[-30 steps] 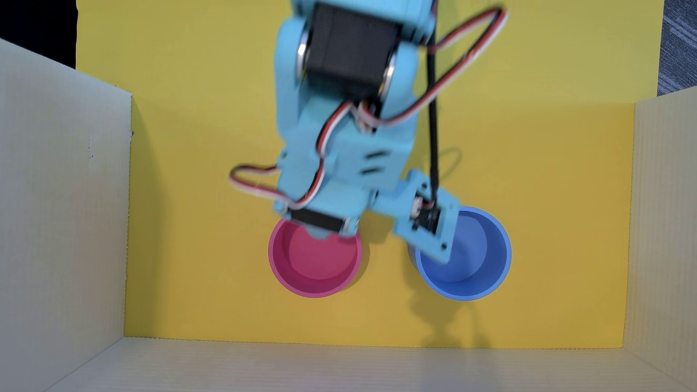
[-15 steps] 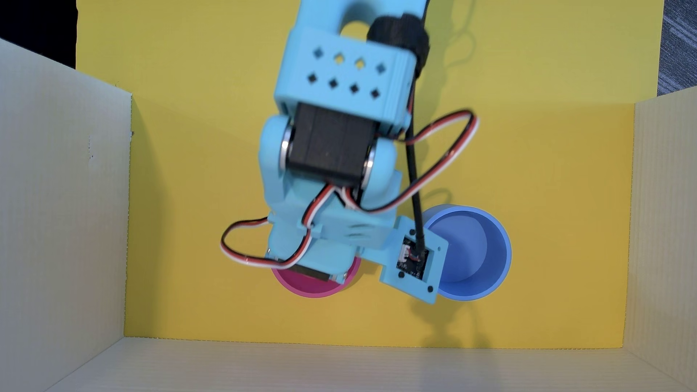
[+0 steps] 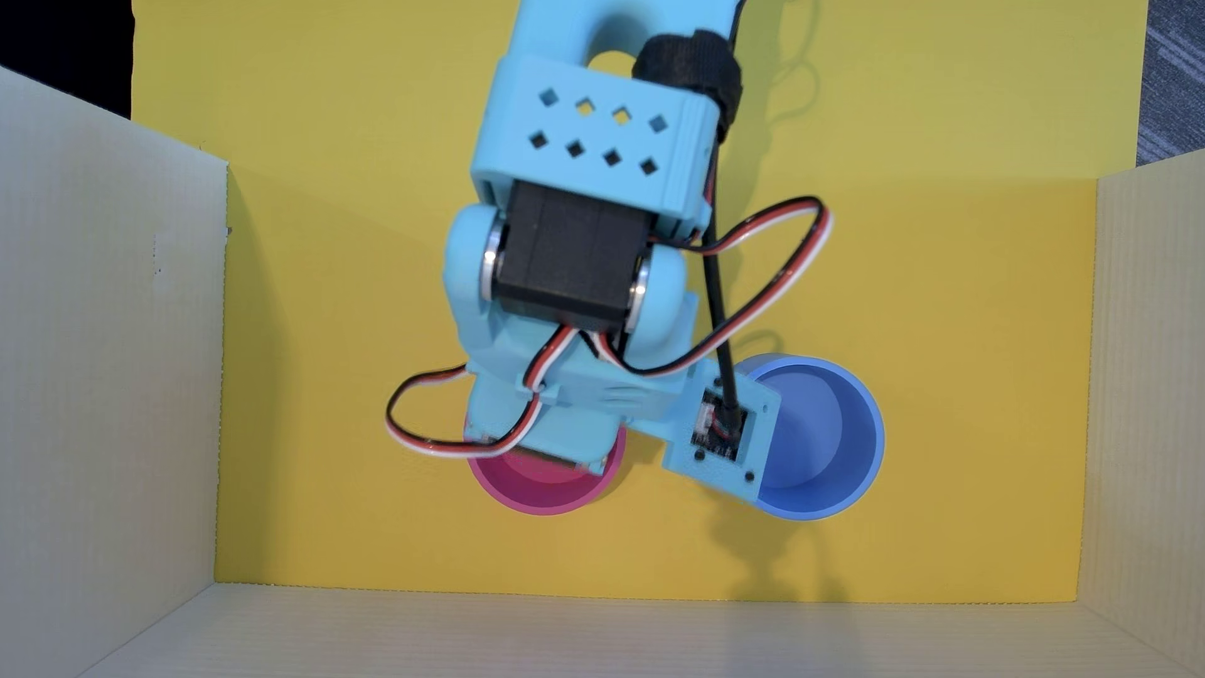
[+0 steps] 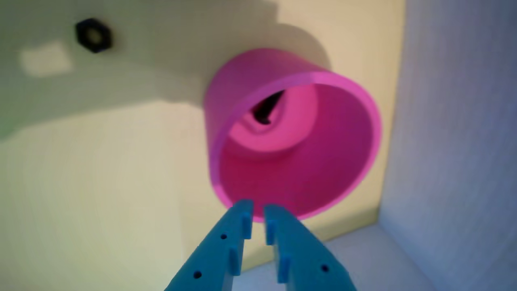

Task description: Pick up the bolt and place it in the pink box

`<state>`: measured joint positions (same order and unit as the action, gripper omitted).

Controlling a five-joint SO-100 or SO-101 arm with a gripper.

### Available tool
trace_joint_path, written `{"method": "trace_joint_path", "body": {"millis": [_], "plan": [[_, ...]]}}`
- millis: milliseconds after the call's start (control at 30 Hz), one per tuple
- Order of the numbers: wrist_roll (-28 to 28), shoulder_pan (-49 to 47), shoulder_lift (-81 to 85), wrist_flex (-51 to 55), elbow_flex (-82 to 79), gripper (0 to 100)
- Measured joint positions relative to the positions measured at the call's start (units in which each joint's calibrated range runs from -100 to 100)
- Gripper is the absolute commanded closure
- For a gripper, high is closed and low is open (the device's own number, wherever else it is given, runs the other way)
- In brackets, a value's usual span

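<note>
The pink box [image 4: 258, 68] is a round magenta cup standing on the yellow floor; in the overhead view [image 3: 544, 492] the arm covers its far half. The bolt [image 4: 267, 111], small and black, lies inside the cup on its bottom near the middle. In the wrist view my blue gripper [image 4: 258, 212] hangs just above the cup's near rim, its jaws a narrow gap apart with nothing between them. In the overhead view the fingertips are hidden under the arm.
A black hexagonal nut [image 4: 93, 35] lies on the yellow floor beyond the cup, to the left in the wrist view. A blue cup [image 3: 834, 450] stands right of the pink one, partly under the wrist camera mount. Pale cardboard walls [image 3: 104, 365] enclose the floor on three sides.
</note>
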<state>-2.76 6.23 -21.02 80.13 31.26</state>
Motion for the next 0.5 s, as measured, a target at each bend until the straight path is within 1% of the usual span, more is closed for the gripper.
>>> {"method": "trace_joint_path", "body": {"millis": [100,233,367,500], "plan": [[0.0,0.0,2.5,2.6,-0.5,98],[0.0,-0.7,12.5,4.1,-6.8,99],[0.0,-2.8,26.6,3.9,-18.8,99],[0.1,-4.2,41.8,-0.9,-33.2,99]]}}
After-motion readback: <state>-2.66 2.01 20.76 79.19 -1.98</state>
